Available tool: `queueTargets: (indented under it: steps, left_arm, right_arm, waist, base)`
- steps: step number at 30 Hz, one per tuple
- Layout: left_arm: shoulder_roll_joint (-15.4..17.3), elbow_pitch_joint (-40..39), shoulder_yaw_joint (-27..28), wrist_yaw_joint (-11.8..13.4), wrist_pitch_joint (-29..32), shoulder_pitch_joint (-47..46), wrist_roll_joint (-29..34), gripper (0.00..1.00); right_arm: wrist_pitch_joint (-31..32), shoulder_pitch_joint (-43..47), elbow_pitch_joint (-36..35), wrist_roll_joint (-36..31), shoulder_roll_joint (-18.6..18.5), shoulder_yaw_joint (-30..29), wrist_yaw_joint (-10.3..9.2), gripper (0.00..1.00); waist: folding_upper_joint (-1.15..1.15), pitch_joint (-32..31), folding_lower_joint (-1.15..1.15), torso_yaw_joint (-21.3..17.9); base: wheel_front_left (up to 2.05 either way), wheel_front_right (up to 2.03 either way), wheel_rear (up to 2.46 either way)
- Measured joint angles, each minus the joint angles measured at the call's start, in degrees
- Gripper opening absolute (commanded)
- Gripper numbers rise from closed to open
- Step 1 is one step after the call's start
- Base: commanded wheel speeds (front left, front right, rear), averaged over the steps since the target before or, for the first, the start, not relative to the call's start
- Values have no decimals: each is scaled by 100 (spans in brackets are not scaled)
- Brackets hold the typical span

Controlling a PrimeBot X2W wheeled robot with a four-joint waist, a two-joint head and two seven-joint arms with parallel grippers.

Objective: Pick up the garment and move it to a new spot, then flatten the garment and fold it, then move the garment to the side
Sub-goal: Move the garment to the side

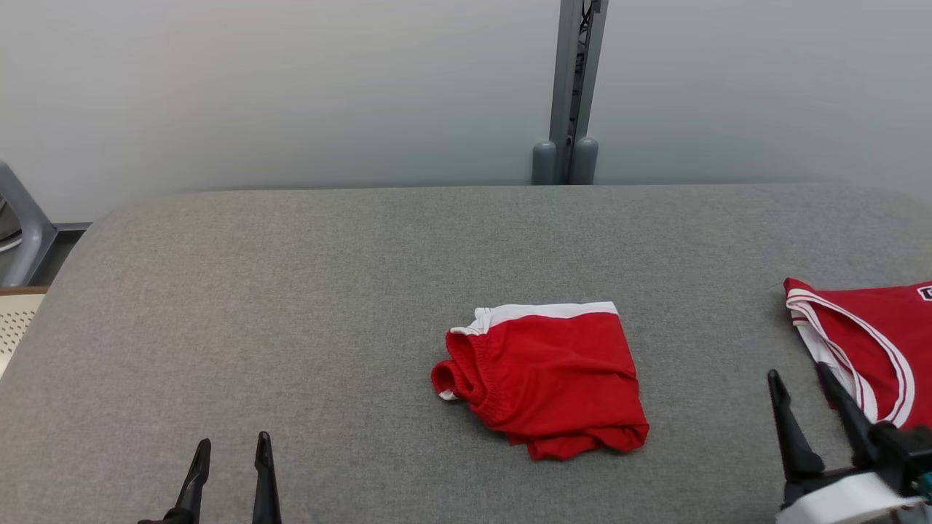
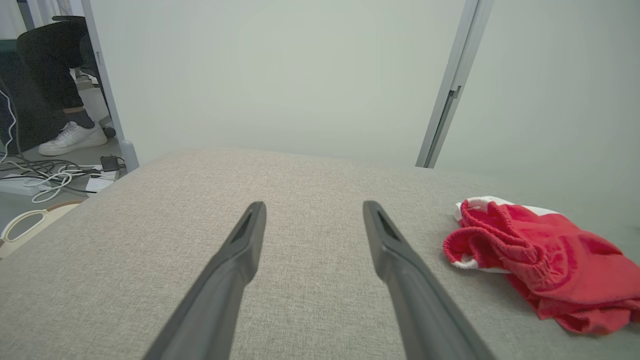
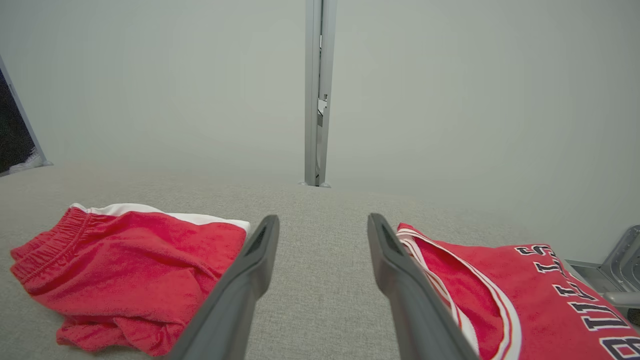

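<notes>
Nearest, shows the left end effector (image 1: 234,439) at lower left and the right end effector (image 1: 797,370) at lower right, both released, spread wide and empty, over a grey fabric worktop (image 1: 291,291). Further in, shows the garment (image 1: 553,378), red shorts with a white band, lying rumpled and loosely folded near the worktop's middle, apart from both end effectors, plus a red jersey (image 1: 874,342) with white trim just beside the right end effector at the right edge. Farthest, shows a grey upright post (image 1: 575,87) against a pale wall (image 1: 291,87).
</notes>
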Motion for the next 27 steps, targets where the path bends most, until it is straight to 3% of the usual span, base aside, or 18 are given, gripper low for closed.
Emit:
queueTargets:
  steps: [1, 9, 13, 21, 27]
  left_arm:
    - [-1, -9, -8, 0, 0, -19, -4, 100]
    - [-1, -37, -235, 0, 0, -380, -32, 100]
    - [-2, 2, -370, 0, 0, -478, -37, 100]
    - [-1, 5, -408, 4, 0, -660, -53, 100]
    - [0, -1, -341, 3, 0, -660, -52, 100]
  right_arm:
    - [-1, -118, 66, 24, 30, 157, 0, 0]
    - [190, -1845, 1522, -143, 431, 1490, 1, 0]
    - [200, -2423, 2401, -167, 678, 1864, 1, 0]
    - [249, -2927, 3661, -53, 892, 2614, 1, 0]
    - [299, -2956, 3823, 352, 910, 3364, -1, 0]
  waist:
    - [0, 24, 0, 25]
    - [0, 460, 0, 189]
    - [0, 655, 0, 323]
    - [0, 958, 0, 531]
    - [0, 1030, 0, 618]
  base:
    - [0, 0, 0]
    - [0, 0, 0]
    - [0, 0, 0]
    - [0, 0, 0]
    - [0, 0, 0]
